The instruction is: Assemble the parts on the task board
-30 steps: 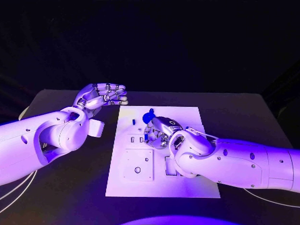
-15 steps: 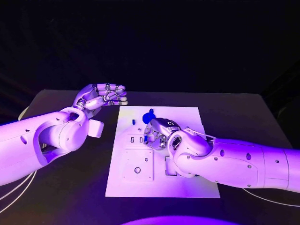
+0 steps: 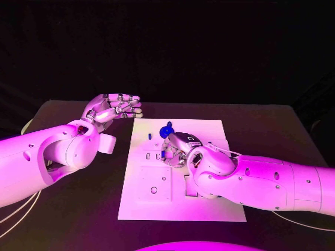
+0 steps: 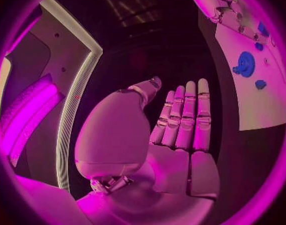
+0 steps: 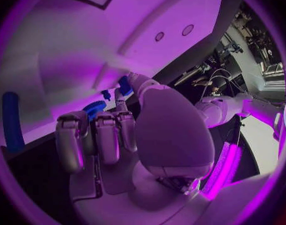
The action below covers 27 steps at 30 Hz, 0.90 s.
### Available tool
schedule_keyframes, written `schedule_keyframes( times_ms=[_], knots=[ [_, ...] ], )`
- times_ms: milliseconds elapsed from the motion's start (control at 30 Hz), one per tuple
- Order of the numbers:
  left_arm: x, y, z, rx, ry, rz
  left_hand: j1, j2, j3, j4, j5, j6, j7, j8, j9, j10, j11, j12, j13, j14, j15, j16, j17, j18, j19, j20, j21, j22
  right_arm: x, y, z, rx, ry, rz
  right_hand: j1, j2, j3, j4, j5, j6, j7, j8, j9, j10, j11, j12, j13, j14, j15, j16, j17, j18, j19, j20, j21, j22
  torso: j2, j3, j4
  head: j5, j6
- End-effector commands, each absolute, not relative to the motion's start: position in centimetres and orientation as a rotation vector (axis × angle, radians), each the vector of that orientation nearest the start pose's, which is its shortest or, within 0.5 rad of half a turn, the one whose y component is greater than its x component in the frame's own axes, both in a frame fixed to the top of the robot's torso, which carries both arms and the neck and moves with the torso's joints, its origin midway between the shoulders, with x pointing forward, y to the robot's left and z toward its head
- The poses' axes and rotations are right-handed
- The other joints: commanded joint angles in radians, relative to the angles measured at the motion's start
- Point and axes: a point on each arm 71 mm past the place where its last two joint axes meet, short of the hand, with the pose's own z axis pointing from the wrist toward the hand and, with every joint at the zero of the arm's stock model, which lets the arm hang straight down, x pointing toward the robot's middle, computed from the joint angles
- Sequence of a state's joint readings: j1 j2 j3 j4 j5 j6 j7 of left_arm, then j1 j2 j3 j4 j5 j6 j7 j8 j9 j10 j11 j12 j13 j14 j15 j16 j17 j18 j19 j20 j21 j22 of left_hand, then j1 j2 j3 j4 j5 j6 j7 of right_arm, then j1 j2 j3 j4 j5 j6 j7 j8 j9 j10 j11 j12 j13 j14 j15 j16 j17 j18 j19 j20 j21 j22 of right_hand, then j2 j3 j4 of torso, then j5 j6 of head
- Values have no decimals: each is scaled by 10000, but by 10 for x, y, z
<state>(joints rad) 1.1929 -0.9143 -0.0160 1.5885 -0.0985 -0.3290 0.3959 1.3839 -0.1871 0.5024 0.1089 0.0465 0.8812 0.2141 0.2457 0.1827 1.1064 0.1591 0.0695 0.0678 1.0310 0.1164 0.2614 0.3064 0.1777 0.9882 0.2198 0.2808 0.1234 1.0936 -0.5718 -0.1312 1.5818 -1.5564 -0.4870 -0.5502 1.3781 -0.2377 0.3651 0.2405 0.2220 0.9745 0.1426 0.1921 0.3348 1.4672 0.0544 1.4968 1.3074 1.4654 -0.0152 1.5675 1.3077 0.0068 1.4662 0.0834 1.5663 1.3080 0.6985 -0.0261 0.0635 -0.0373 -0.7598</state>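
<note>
The silver right hand (image 3: 179, 149) has barely moved, its fingers pinching a small blue part (image 5: 125, 85) over the white task board (image 3: 213, 206). The silver left hand (image 3: 114, 108) is waiting, fingers apart, holding nothing, off the board's far left corner. A round blue gear (image 3: 166, 130) is lying nearby.

Dark counter (image 3: 273, 130) fills mid-frame; white task board (image 3: 213, 204) lies flat at its centre, long side running toward the camera.

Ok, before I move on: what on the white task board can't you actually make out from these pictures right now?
- Head view: the right hand and forearm cover the middle of the white task board.
- Right wrist view: fingertips touch a small blue part; whether it is gripped is unclear.
- Head view: the round blue gear is too small for detail.
</note>
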Motion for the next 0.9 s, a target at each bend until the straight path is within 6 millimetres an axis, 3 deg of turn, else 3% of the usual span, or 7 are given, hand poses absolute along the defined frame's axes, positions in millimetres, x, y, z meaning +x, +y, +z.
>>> schedule_keyframes(
  times_ms=[33, 333, 467, 733, 800, 833, 900],
  knots=[
    [478, 223, -164, -10015, 14082, -15438, -96, 21, 64, 0, 31, 34, 61, -12, 1, 59, 25, -40, 5, 48, -12, 3, 9, 46, 1, -25, 63, 9, 427, -71, -248, -412, 17557, 5976, 23, -154, -141, 42, -219, -183, 57, -108, -65, 328, 107, -216, 1938, 1054, 88, 33, 2631, -68, 1046, 129, 45, 2628, -4, -1, -8, -3, -2],
    [478, 223, -164, -10015, 14074, -15429, -96, 21, 64, 0, 31, 34, 61, -12, 1, 59, 25, -40, 5, 48, -12, 3, 9, 46, 1, -25, 63, 9, 425, -69, -245, -424, 17361, 6254, 144, -176, -1043, 282, -707, -558, 196, -409, -284, 186, 230, -417, 1779, 1054, 214, 33, 2631, -68, 1046, 258, 45, 2628, -3, 5, -5, 6, -19],
    [479, 223, -164, -9988, 14095, -15349, -96, 21, 64, 0, 31, 34, 61, -12, 1, 59, 25, -40, 5, 48, -12, 3, 9, 46, 1, -25, 63, 9, 421, -71, -241, -326, 16954, 6536, -167, 66, -3178, 544, -1423, -610, 244, -565, -460, 126, 294, -485, 1705, 1054, 262, 33, 2631, -68, 1046, 313, 45, 2628, 3, 10, -1, -2, -19],
    [480, 221, -173, -9267, 15703, -14165, -276, -40, 15, -5, 29, -51, 63, -58, -14, 67, 8, -33, 13, 332, -78, 180, 195, 61, 169, -80, 193, 54, 413, -87, -222, 148, 15901, 7644, -114, 262, -3247, 532, -1307, -500, 229, -561, -518, 125, 282, -483, 1692, 1054, 255, 33, 2631, -68, 1046, 316, 45, 2628, -37, 14, -46, 31, -48],
    [480, 220, -177, -9084, 16418, -13755, -1115, -140, -477, 502, 62, -313, 81, -175, -56, 516, -105, 312, 169, 1617, -329, 1188, 744, 97, 968, -311, 733, 299, 413, -94, -215, 409, 15700, 8031, 55, 344, -3135, 519, -1082, -481, 221, -565, -540, 117, 272, -493, 1681, 1054, 245, 33, 2631, -68, 1046, 306, 45, 2628, -38, 14, -62, 46, -48],
    [481, 220, -180, -8869, 16916, -13398, -1462, -95, -869, 873, 68, -392, -121, 125, 84, 554, -302, 798, 448, 2317, -589, 2968, 1929, -38, 1865, -655, 1642, 777, 414, -99, -210, 620, 15658, 8295, 247, 417, -3027, 507, -817, -473, 216, -572, -558, 114, 267, -495, 1677, 1054, 238, 33, 2631, -68, 1046, 299, 45, 2628, -25, 13, -63, 54, -21],
    [481, 219, -183, -8531, 17554, -12898, -1502, 21, -1028, 1035, -45, -530, -142, 401, 221, 651, -328, 1358, 797, 2609, -727, 4443, 2926, 34, 2228, -865, 2308, 1168, 415, -108, -204, 1071, 15807, 8488, 370, 451, -2959, 499, -588, -450, 211, -567, -570, 98, 260, -514, 1660, 1054, 232, 33, 2631, -68, 1046, 293, 45, 2628, -40, 17, -84, 61, -25]
  ],
)
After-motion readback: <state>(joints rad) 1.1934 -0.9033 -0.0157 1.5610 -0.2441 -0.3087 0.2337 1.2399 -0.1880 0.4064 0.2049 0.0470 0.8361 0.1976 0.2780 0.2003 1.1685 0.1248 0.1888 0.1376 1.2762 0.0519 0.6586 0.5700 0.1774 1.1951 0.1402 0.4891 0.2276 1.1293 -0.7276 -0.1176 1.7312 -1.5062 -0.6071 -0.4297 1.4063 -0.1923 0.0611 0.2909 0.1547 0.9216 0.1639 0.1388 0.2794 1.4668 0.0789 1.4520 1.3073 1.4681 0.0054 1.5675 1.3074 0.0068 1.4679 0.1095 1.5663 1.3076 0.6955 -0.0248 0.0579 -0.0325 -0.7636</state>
